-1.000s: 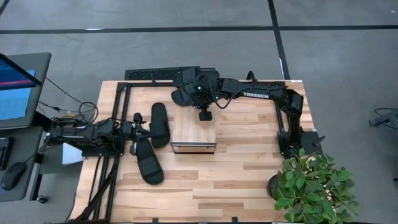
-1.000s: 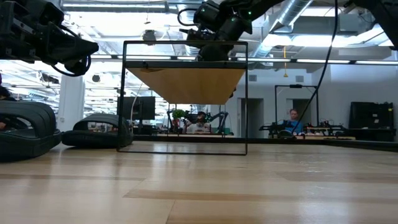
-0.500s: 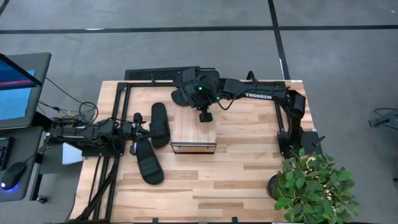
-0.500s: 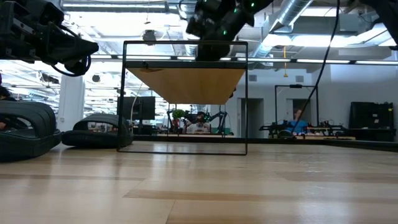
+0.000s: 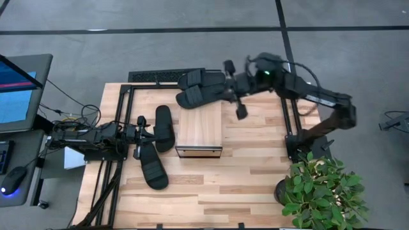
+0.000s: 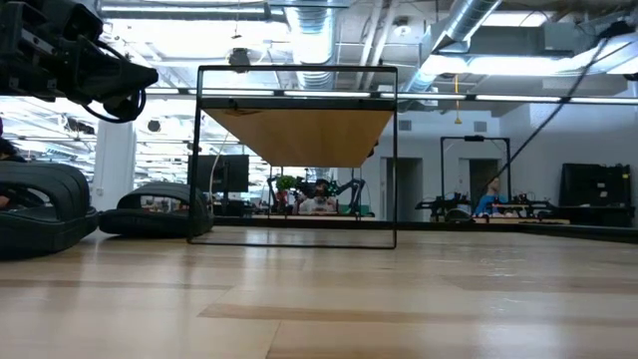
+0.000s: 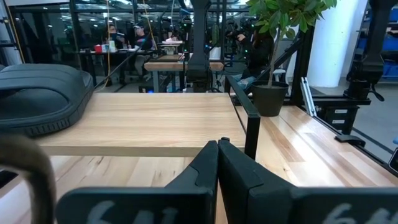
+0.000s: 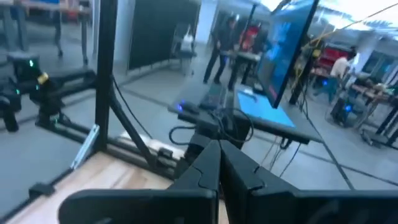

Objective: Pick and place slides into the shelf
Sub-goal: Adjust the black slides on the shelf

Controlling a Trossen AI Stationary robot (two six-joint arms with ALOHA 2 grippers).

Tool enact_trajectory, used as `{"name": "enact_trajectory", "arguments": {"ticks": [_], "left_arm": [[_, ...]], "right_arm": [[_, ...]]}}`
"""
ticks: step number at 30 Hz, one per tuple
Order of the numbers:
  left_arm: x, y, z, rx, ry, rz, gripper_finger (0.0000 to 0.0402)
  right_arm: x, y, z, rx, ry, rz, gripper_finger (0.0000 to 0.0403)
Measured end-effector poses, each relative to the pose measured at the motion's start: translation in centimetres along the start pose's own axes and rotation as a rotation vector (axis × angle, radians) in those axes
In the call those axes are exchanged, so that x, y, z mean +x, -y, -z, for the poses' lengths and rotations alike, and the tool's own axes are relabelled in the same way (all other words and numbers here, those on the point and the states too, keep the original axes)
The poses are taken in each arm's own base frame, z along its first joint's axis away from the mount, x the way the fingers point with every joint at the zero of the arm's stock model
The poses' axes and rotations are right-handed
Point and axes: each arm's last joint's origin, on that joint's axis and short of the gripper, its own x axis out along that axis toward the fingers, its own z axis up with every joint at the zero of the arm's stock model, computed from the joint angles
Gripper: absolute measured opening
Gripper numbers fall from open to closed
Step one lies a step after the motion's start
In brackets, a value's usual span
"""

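Observation:
Four black slides show in the high view. Two lie side by side at the shelf's far end (image 5: 201,78) (image 5: 199,96); what they rest on I cannot tell. One slide (image 5: 164,128) lies close along the shelf's left side, and another (image 5: 152,166) is flat on the table nearer the near edge. The light-wood shelf (image 5: 199,131) stands mid-table and appears in the low view as a dark frame with a plank top (image 6: 299,135). My right gripper (image 5: 229,88) (image 8: 217,146) is shut and empty, just right of the far slides. My left gripper (image 5: 142,131) (image 7: 217,144) is shut, left of the shelf.
A potted plant (image 5: 323,188) stands at the table's near right corner. A monitor (image 5: 19,89) and cables sit off the left edge. Black frame rails (image 5: 118,128) run along the table's left side. Bare table top (image 5: 211,191) stretches in front of the shelf.
My right gripper has drawn back from above the two far slides toward the table's right edge and has risen out of the low view; its arm has swung out to the right. The two slides have stayed where they were.

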Motion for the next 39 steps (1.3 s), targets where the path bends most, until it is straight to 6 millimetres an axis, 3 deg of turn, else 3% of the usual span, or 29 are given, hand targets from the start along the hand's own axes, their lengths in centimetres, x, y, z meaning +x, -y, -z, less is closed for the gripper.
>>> {"name": "enact_trajectory", "arguments": {"ticks": [10,21,28,39], "left_arm": [[0.0,0.0,0.0,0.005,0.000,0.000,0.0000],[0.0,0.0,0.0,-0.002,0.000,0.000,0.0000],[0.0,0.0,0.0,-0.002,0.000,-0.001,0.0000],[0.0,0.0,0.0,0.002,0.000,-0.001,0.0000]], "right_arm": [[-3.7,-4.5,8.2,0.145,0.099,0.157,0.0000],[-4.9,-8.6,14.5,0.230,0.018,0.117,0.0000],[-5.1,-11.4,18.6,0.228,0.162,0.118,0.0000],[-6.7,-13.0,23.1,0.246,0.078,0.143,0.0000]]}}
